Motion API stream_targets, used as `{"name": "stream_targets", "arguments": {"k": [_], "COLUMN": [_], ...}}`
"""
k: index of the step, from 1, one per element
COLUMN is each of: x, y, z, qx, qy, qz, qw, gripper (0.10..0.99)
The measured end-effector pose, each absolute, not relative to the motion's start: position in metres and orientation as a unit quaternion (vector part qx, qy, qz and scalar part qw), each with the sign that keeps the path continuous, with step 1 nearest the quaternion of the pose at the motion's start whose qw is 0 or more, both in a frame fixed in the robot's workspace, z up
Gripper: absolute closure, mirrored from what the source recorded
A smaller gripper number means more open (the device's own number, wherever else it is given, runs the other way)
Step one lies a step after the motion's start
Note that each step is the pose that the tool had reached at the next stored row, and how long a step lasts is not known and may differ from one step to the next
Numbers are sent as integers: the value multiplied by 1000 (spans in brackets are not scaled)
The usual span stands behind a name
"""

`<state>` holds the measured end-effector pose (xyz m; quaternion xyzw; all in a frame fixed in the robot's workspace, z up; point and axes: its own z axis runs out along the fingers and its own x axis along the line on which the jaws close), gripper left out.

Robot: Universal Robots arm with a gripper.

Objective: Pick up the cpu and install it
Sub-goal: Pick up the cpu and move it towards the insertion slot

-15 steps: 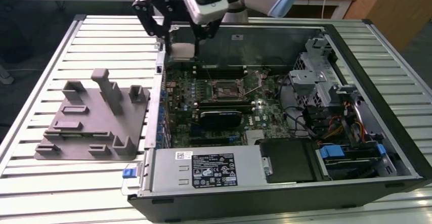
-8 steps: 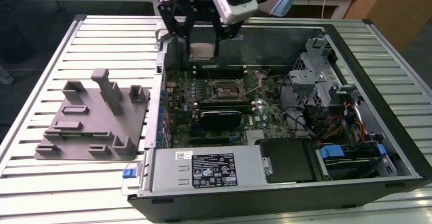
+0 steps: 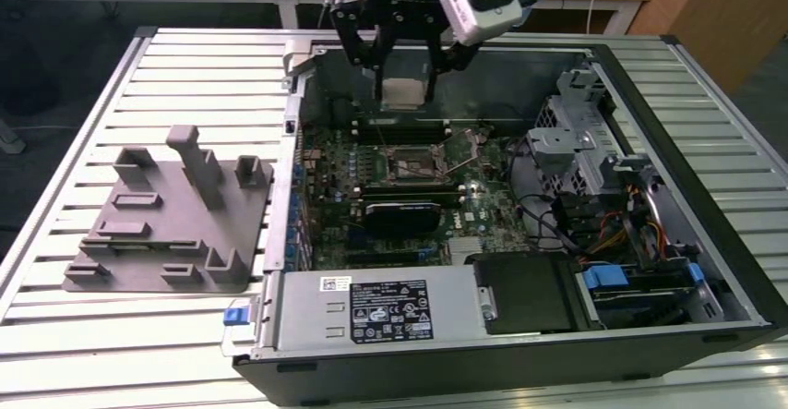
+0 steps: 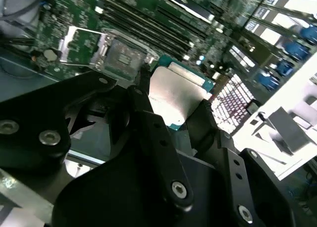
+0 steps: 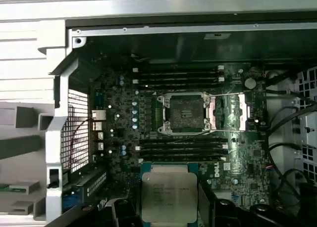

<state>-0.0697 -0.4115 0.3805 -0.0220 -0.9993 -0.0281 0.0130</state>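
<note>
Gripping the cpu (image 3: 404, 95) by two opposite edges, the gripper (image 3: 404, 84) hangs over the far part of the open computer case (image 3: 369, 377). Its fingers (image 4: 148, 113) are set wide and closed on the chip. The cpu is held in the air with its silvery top up, well apart from the motherboard (image 3: 332, 183) below. The socket (image 5: 187, 113) at the middle of the board stands open. Its metal cover plate (image 5: 230, 111) is swung aside toward the exterior view's right. Memory slots (image 5: 178, 77) run along the far and near sides of the socket. A grey fixture block (image 3: 166, 220) rests on the slatted table (image 3: 74, 104), to the exterior view's left of the case.
</note>
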Motion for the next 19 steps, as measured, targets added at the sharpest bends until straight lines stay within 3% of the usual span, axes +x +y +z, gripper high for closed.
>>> {"name": "stream_targets", "arguments": {"k": [19], "x": [-25], "y": [-411], "z": [380], "qx": [-22], "qy": [-999], "qz": [-28], "qw": [14], "gripper": [545]}}
